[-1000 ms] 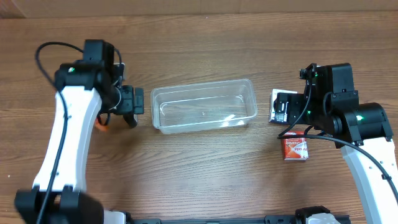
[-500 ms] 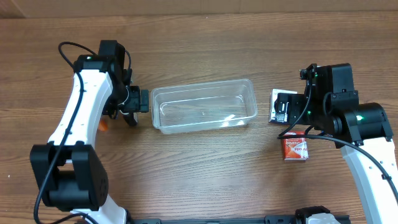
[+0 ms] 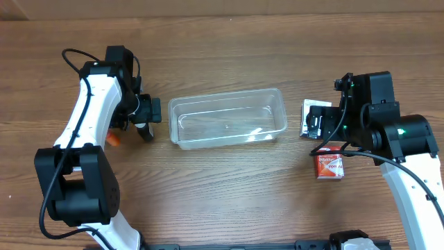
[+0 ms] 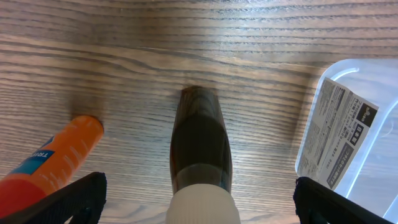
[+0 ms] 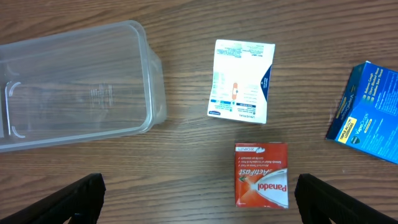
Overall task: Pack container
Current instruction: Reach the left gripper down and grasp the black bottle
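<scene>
left claw (image 4: 202, 200): standing wide open; jaws showing at both lower corners of the wrist view; gripping nothing
brown bottle (image 4: 199, 140): sitting midway between the left claw's jaws; white cap toward the wrist, dark body pointing ahead of the claw; gaps showing on both sides
orange tube (image 4: 53, 162): lying tilted on the left claw's left side, just past its left jaw
container (image 3: 227, 117): resting on the table (image 3: 229, 201) between the two claws; sitting just past the left claw's right jaw, with a printed label showing on that end; lying ahead and to the left of the right claw
right claw (image 5: 199, 200): standing wide open, jaws at both lower corners; holding nothing
white box (image 5: 241, 81): lying flat ahead of the right claw, slightly to its right; near the container but apart from it
red Panadol box (image 5: 261, 174): lying flat nearest the right claw, right of its centre line; just behind the white box, not touching it
blue box (image 5: 367, 112): lying tilted far to the right claw's right; cut off by the frame edge
</scene>
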Motion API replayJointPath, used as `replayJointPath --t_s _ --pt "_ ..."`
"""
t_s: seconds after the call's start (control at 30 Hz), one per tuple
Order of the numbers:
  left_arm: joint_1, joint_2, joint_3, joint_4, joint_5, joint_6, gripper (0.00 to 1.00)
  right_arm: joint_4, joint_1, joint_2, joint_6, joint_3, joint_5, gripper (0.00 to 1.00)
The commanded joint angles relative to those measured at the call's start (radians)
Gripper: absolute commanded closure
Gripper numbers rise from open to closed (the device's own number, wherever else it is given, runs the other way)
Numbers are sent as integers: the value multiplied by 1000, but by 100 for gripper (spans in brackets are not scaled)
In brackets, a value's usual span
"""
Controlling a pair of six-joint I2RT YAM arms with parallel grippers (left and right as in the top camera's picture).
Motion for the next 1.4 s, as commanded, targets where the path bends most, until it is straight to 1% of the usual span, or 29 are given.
replayJointPath --t_s 0.0,0.03,0.1,0.2,0.33,0.47,0.53,0.77,0.9,1.0,1.07,1.23,1.37 --pt "0 8 16 11 -10 -30 10 -2 1 -9 2 35 9 0" --pt "0 8 16 11 -10 -29 11 -4 1 -9 5 35 9 0" --pt "0 8 16 10 -8 -29 19 -10 1 -9 4 35 9 0" --pt "0 8 14 1 -1 -29 20 -25 1 -9 5 35 8 0" --pt "0 10 13 10 2 -30 25 -38 1 -9 5 35 8 0" --pt "0 14 13 10 2 -30 30 -39 1 -9 5 35 8 0" --pt "0 14 13 5 2 -30 37 -39 1 -9 5 35 8 0" --pt "0 14 13 -20 2 -38 41 -39 1 -9 5 35 -2 0" --pt "0 14 13 -30 2 -38 51 -39 1 -9 5 35 -2 0" --pt "0 14 13 -40 2 -37 54 -39 1 -9 5 35 -2 0" --pt "0 14 13 -46 1 -37 58 -39 1 -9 5 35 -2 0" --pt "0 14 13 -50 1 -37 75 -39 1 -9 5 35 -2 0" --pt "0 14 13 -49 1 -37 82 -39 1 -9 4 35 -2 0"
